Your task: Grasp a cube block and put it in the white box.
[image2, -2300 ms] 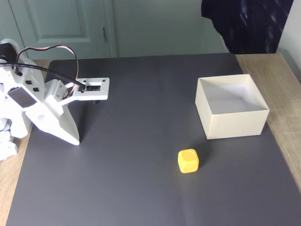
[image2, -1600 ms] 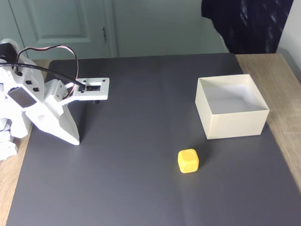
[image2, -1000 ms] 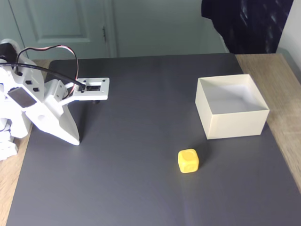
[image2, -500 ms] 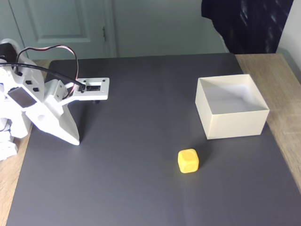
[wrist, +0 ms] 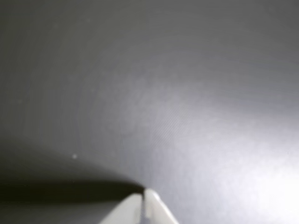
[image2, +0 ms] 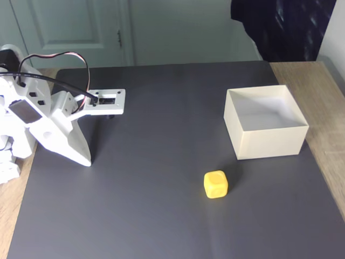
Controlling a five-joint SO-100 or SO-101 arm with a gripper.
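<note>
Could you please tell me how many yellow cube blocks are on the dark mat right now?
1. The yellow cube block sits on the dark mat in the fixed view, just in front of the white box, apart from it. The box interior looks empty.

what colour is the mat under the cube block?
Dark grey, plain with no pattern. The mat shows best in the fixed view, with the yellow cube block resting on it.

The wrist view looks down close on a dark grey mat (wrist: 154, 93), blurred and plain; the gripper (wrist: 143, 195) enters from the bottom edge, its two white fingertips (wrist: 153, 205) pressed together with a thin seam between them; a dark shadow (wrist: 60, 189) stretches leftward from the tips; the mat glares paler toward the lower right.
</note>
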